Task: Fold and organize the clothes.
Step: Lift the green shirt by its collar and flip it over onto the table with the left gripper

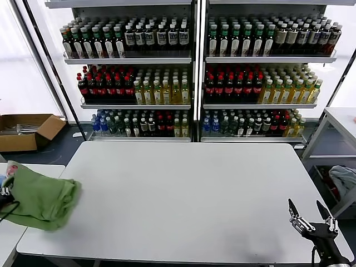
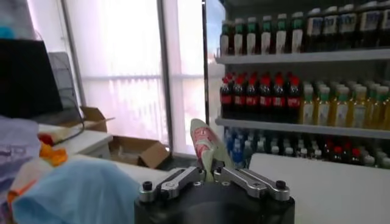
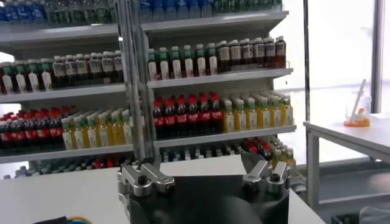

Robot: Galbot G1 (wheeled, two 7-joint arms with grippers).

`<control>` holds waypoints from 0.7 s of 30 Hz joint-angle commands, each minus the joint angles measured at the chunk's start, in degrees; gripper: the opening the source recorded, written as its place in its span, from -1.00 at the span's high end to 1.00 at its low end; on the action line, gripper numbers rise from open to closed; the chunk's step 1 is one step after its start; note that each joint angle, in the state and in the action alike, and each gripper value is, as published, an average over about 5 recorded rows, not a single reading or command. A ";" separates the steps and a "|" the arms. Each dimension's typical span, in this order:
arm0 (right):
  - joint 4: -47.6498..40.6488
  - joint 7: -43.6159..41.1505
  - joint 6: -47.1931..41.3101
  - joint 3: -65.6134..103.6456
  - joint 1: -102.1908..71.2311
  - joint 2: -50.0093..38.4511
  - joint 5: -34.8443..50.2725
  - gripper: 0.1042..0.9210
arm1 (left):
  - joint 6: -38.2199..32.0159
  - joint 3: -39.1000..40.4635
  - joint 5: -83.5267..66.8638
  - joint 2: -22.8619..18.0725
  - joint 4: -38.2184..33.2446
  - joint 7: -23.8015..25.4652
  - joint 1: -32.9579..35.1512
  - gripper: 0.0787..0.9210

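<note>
A light green shirt (image 1: 39, 197) lies bunched at the far left, spanning the gap between the side table and the white table's (image 1: 189, 194) left edge. My left gripper (image 1: 4, 193) is at the shirt's left end, mostly hidden by the cloth. In the left wrist view the gripper (image 2: 210, 173) is shut on a fold of the shirt (image 2: 204, 146), green with a red-and-white print. My right gripper (image 1: 311, 214) is open and empty above the white table's front right corner; it also shows in the right wrist view (image 3: 204, 173).
Shelves of bottles (image 1: 189, 72) stand behind the table. A cardboard box (image 1: 25, 130) sits on the floor at back left. A side table (image 1: 14, 233) with other cloths (image 2: 55, 189) is at left. Another table (image 1: 339, 125) stands at right.
</note>
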 commanded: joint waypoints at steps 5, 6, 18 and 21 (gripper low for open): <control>-0.63 -0.10 1.43 -0.81 -1.18 1.02 0.02 -0.76 | 1.28 20.64 12.01 -6.11 -13.69 -2.04 -1.32 0.91; -0.67 -0.09 1.44 -1.07 -1.14 1.17 -0.11 -0.76 | 1.58 24.39 12.18 -6.64 -14.67 -2.71 -1.81 0.91; -0.28 -0.14 2.02 -1.44 -2.47 3.17 -1.58 -0.76 | 6.05 53.78 -0.31 -10.23 -10.73 -14.41 -9.61 0.91; -0.15 -0.18 2.16 -1.41 -2.98 3.56 -1.73 -0.76 | 4.53 53.82 -2.34 -11.34 -9.10 -15.61 -12.35 0.91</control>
